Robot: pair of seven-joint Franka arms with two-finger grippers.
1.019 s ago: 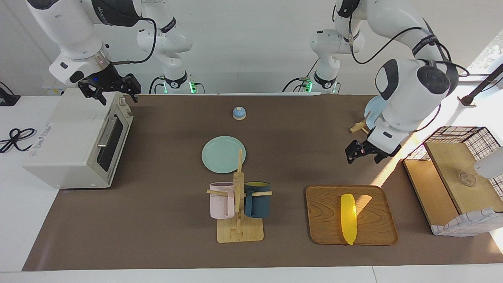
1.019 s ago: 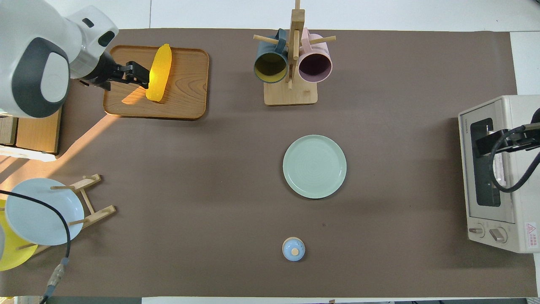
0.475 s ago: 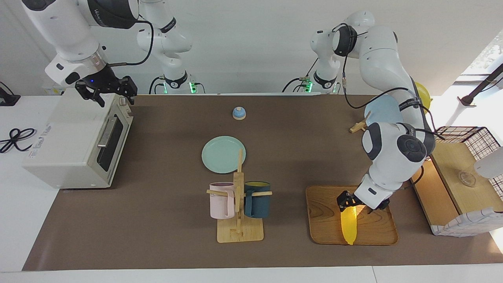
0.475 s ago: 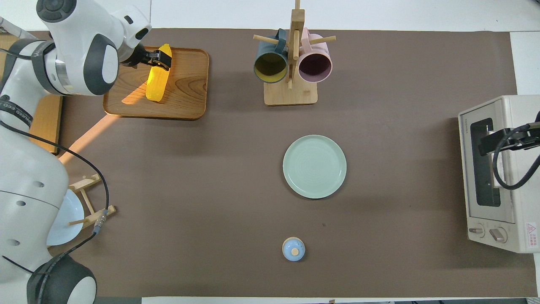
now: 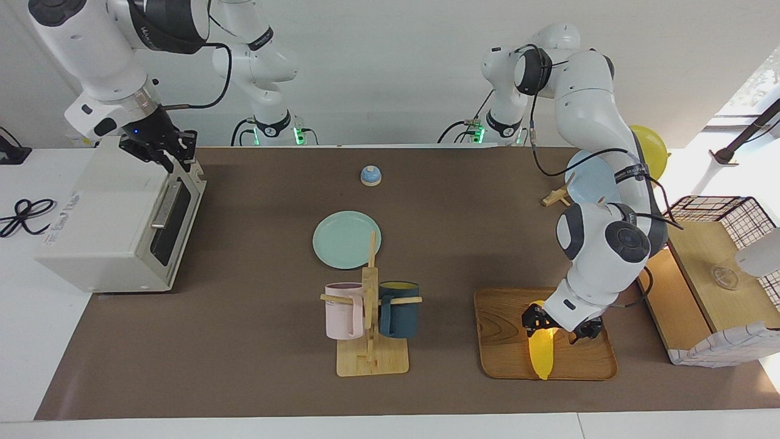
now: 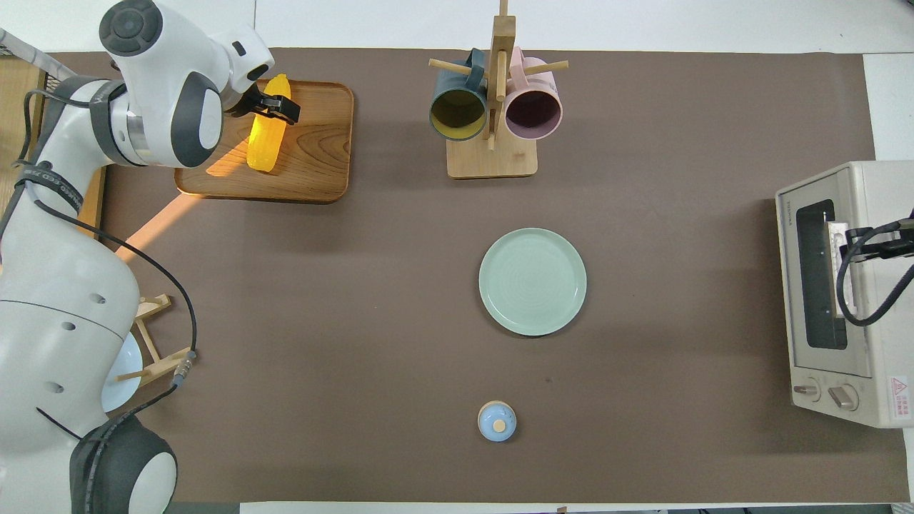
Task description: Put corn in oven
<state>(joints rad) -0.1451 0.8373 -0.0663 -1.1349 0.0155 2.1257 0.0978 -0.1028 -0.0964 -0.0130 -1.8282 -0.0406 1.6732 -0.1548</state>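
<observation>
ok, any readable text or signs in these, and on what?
"TOSHIBA", faint: oven front, by the door.
Red triangle sticker beside the oven's knobs: print too small.
Label on the oven's top: blurred.
Lettering on left arm's band: unreadable.

Robot lab: two arms at a staged kitchen table [image 5: 244, 366].

left gripper [image 5: 554, 324] lowered onto corn [image 5: 540, 355], right gripper [image 5: 159, 148] shifted

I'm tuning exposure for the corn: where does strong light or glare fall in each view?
Facing view: sunlight washes out the basket end of the table, the corn glowing on the tray. Overhead view: a sunlit streak crosses the tray's corner beside the corn.
</observation>
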